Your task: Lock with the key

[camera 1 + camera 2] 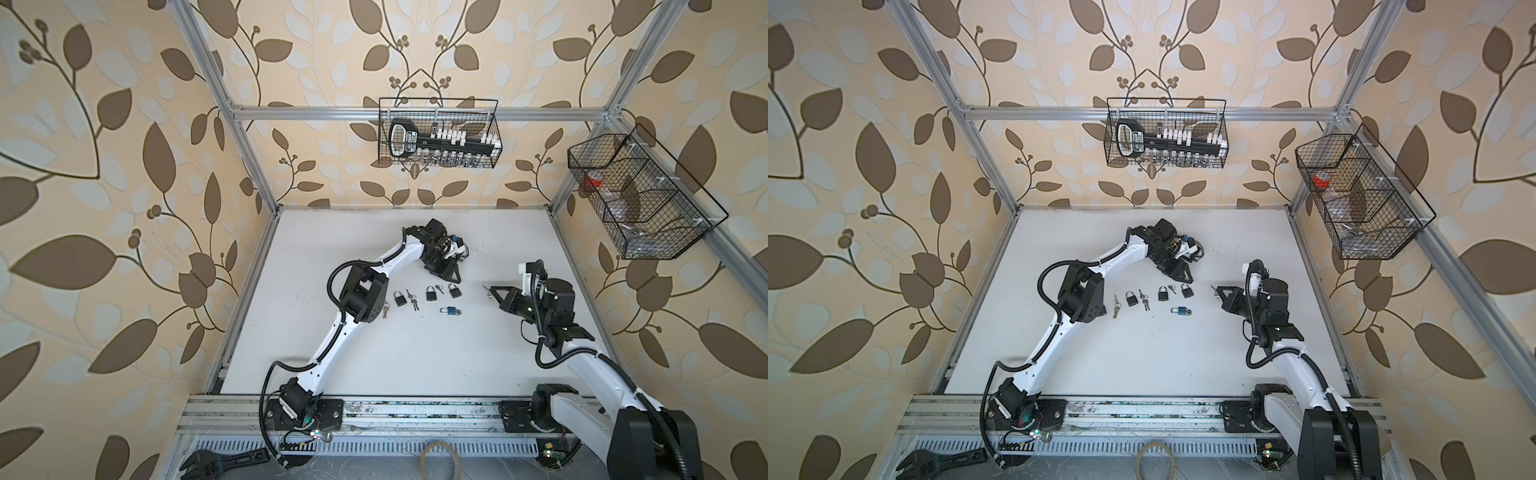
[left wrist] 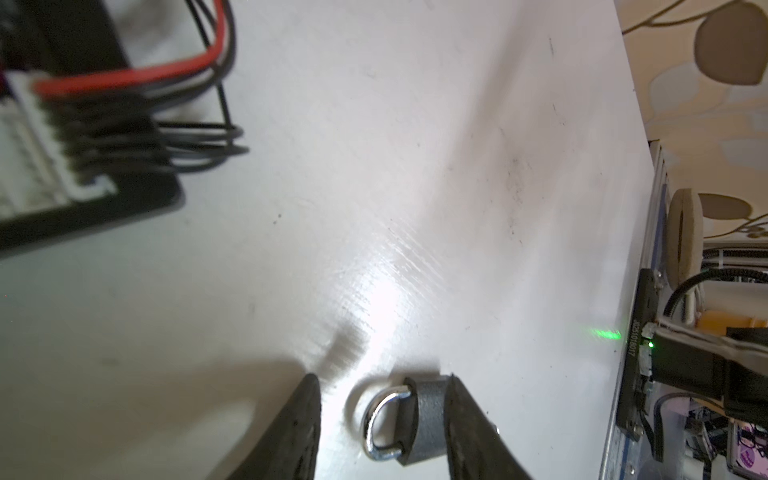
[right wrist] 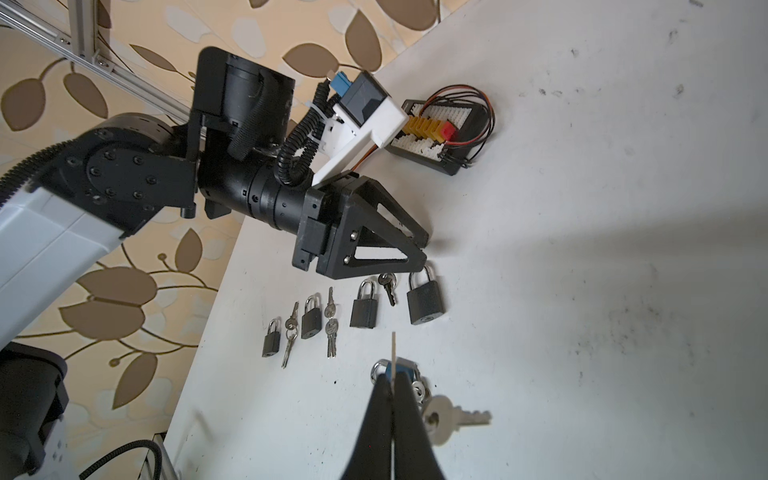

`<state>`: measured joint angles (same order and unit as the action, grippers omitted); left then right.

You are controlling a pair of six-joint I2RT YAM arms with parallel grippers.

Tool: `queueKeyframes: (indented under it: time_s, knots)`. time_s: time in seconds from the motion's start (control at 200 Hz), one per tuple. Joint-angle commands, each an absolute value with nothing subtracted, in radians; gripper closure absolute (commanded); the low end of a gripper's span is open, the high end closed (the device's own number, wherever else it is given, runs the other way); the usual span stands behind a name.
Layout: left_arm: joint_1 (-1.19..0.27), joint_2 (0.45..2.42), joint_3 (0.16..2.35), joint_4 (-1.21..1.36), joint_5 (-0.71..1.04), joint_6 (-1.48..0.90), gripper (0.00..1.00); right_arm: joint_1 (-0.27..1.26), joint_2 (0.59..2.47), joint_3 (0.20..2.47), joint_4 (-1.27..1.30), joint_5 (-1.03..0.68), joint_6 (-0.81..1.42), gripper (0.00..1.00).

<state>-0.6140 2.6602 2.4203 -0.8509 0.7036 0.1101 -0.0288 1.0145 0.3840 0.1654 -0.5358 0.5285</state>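
Fingers (image 2: pixel 469 428) of left gripper (image 2: pixel 380 380) are parted, straddling the black padlock (image 2: pixel 419 419) lying flat at lower centre of the left wrist view. Its body sits against one finger, real contact unclear. Right gripper (image 3: pixel 392 376) is pinched shut on a key (image 3: pixel 393 347), with a spare key (image 3: pixel 455 417) dangling beside it. Blue padlock (image 1: pixel 451 310) lies slightly below and right of frame centre in both top views, under the row of black padlocks (image 1: pixel 432 293).

A black plate (image 2: pixel 640 299) at the tabletop (image 2: pixel 415 166) edge bears white printing, seemingly J0251016017. The label on the tool holder (image 1: pixel 415 143) is too blurred to read.
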Motion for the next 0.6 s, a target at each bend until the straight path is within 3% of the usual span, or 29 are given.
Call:
queueKeyframes:
  time_s: [0.0,0.24,0.595]
  knots:
    - [-0.602,2.552,2.422,-0.793,0.690,0.063,0.49,0.020,1.071,0.374,0.246,-0.465,0.548,1.00]
    - [-0.585,2.225,2.135,-0.546,0.531,-0.079,0.40,0.080,1.278,0.375,0.424,-0.386,0.587,1.00]
    - [-0.599,1.727,1.437,-0.198,0.402,-0.257,0.36,0.085,1.519,0.469,0.514,-0.382,0.586,1.00]
